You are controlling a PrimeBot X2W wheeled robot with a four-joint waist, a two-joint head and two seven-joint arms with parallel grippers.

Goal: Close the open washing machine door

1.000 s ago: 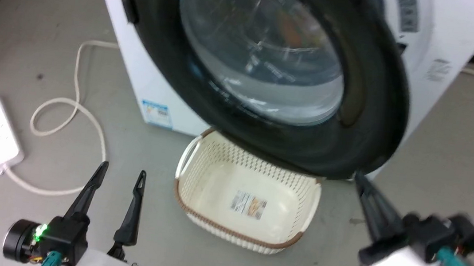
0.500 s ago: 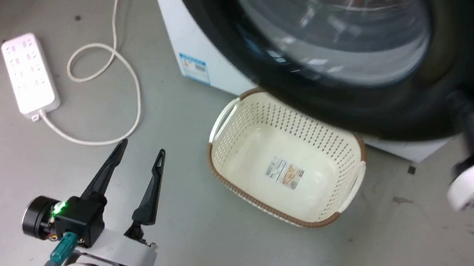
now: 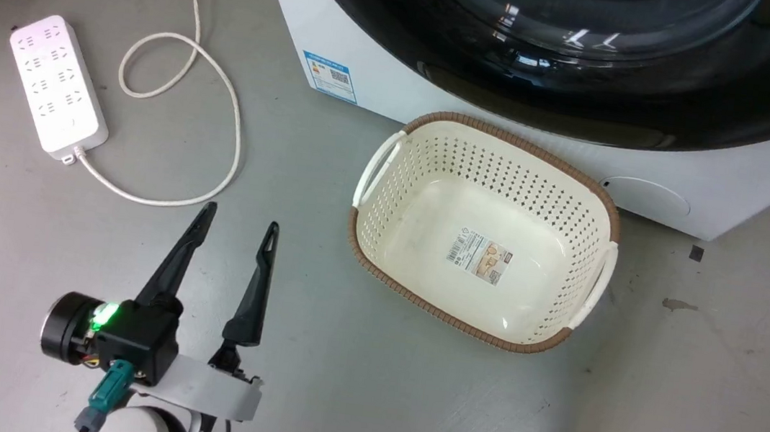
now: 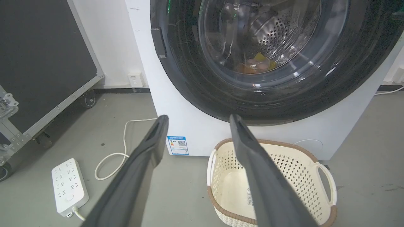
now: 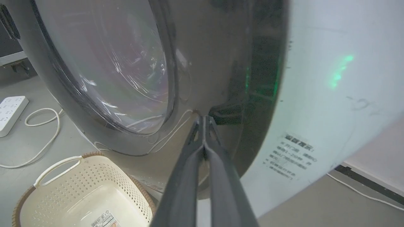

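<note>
Since the washing machine door (image 5: 202,63), right at the tips of the pinched-together right hand (image 5: 204,118), looks rigid, heavy and glossy-slick, its black rim beside the glass suits pushing, not gripping; the left hand (image 3: 240,217) gapes wide, well short of it.

No wording reads clearly. A blue-edged sticker (image 3: 329,76) with a QR code sits low on the washing machine front (image 3: 745,174). A barcode label (image 3: 484,255) lies on the floor of the basket (image 3: 577,216). Rows of Chinese characters (image 5: 290,156), printed just beside the washing machine door (image 5: 202,63), are too blurred to read
</note>
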